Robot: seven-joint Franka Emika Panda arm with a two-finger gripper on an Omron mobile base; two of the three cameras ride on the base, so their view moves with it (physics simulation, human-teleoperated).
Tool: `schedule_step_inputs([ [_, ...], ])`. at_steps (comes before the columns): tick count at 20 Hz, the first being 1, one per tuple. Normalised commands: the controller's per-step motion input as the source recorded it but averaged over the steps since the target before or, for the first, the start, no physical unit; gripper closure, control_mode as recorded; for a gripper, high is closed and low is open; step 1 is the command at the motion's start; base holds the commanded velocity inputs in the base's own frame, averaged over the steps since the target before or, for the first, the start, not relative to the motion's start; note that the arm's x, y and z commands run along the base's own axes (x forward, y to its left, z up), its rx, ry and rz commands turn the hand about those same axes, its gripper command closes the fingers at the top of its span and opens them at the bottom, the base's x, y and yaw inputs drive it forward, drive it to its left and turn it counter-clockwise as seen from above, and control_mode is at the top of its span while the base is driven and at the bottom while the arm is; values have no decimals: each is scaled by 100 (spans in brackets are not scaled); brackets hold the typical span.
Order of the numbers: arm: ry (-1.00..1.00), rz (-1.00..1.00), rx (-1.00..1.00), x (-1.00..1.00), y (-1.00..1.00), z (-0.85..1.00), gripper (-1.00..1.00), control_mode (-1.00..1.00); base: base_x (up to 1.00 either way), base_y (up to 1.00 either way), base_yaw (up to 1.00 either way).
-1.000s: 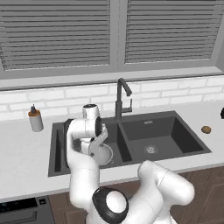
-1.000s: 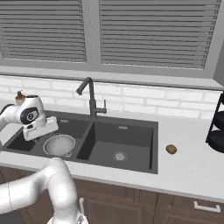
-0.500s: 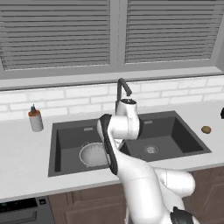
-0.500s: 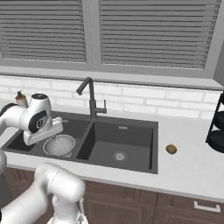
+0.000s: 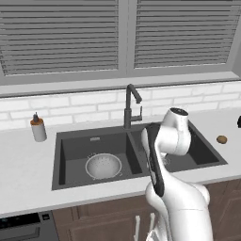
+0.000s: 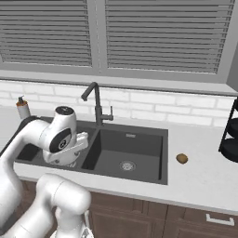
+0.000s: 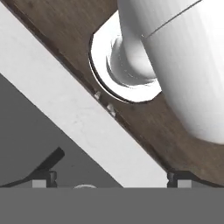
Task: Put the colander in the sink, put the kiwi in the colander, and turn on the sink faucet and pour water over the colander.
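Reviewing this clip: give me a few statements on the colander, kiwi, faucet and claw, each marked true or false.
1. The colander sits in the left basin of the sink. True.
2. The kiwi lies inside the colander. False: it rests on the counter, right of the sink.
3. Water runs from the sink faucet. False: no stream shows.
4. The claw holds nothing. True: its tips stand wide apart.
5. A soap dispenser stands left of the sink. True.

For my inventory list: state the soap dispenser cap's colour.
Brown, on the grey soap dispenser; clearest in the left base view.
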Motion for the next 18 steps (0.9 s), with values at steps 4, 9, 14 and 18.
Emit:
schedule_step_inputs([
  [4,2,-66,0,-6,-74,0,-100,-100,0,0,0],
  [9,11,-62,0,0,-99,10,-100,-100,0,0,0],
  [14,10,-46,0,0,-100,41,-100,-100,0,0,0],
  [18,6,-4,4,0,-100,60,-100,-100,0,0,0],
])
